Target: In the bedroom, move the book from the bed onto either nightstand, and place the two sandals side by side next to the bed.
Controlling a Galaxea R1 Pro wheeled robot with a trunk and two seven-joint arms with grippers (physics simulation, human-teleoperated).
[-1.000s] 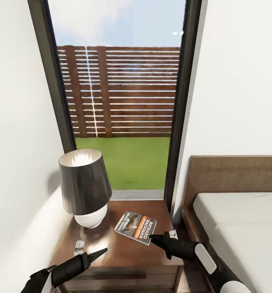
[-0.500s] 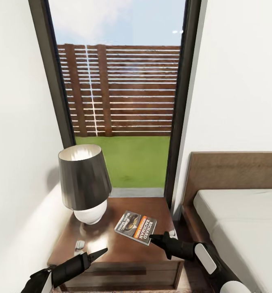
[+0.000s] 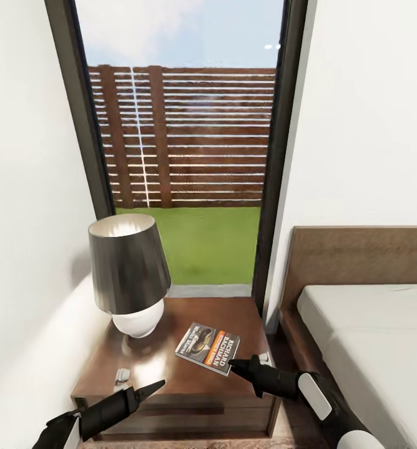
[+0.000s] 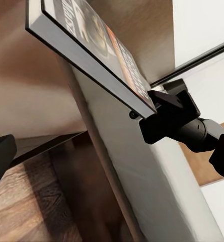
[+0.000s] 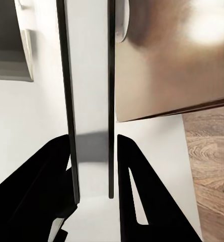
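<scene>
The head view looks forward and down on the nightstand (image 3: pixel 171 368) from just before it. The left wrist view sits very near its top, sharing the book (image 4: pixel 96 55) held above it. The right wrist view, perhaps beside the nightstand (image 5: pixel 177 60), is too close to place.

Right gripper (image 5: pixel 91 171): we see both black fingers (image 5: pixel 137 196) flanking a book (image 5: pixel 89 75) held edge-on, pale page block between two dark cover lines, running away toward 12 o'clock. The jaws sit against both covers. From the gripper, at 2 o'clock, the glossy brown nightstand (image 5: pixel 167 65) top with a bright glare patch. At 4 o'clock, wood plank floor (image 5: pixel 210 166). At 11 o'clock, a grey panel (image 5: pixel 8 50) we cannot identify.
</scene>
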